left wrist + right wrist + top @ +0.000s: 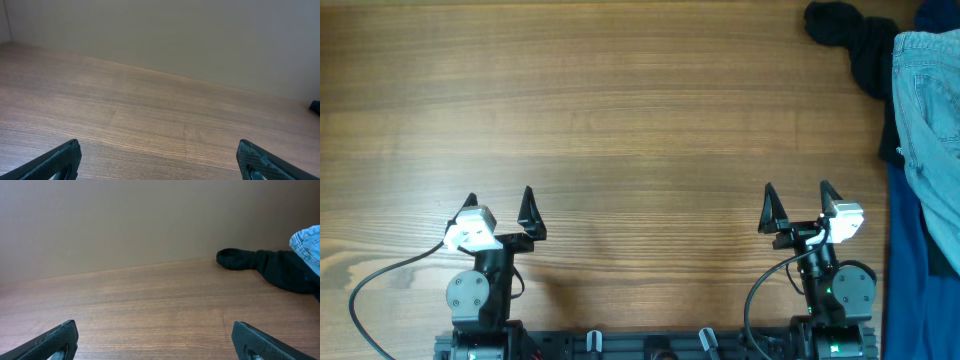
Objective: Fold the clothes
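Left gripper (498, 200) and right gripper (798, 192) gape wide, empty. Right of the right gripper, denim shorts (928, 110) run off frame, partly covering a black garment (850, 35).

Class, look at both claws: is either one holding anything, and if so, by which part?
Nothing is held. The left claw and right claw stand open and empty; the shorts lie untouched off to the right.

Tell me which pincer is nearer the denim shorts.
Right. The right pincer has the denim shorts ahead of it and to its right; the left pincer is on the opposite side, much farther from them.
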Motion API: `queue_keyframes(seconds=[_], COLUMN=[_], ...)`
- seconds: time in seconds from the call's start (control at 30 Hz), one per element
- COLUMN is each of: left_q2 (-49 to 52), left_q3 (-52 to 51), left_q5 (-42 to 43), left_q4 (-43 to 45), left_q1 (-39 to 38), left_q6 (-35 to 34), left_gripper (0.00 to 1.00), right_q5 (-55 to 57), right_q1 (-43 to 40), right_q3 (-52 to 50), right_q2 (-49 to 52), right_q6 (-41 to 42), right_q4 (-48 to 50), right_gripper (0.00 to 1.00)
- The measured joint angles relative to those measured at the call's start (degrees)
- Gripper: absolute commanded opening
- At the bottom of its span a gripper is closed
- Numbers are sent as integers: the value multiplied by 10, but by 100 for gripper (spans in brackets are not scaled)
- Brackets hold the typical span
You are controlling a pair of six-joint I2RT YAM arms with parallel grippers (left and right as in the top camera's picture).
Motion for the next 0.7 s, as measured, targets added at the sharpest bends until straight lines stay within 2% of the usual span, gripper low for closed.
queue_keyframes(seconds=[0.7], left_q2=[14], left_q3=[0], left_q5=[0], left_q4=[0], left_q1=[-7], left_q6=[0], left_gripper=[100], right_q5=[0], right_q1=[0], right_q3=[0], right_q2=[0], right_q6=[0], right_q4=[0], right_gripper=[100])
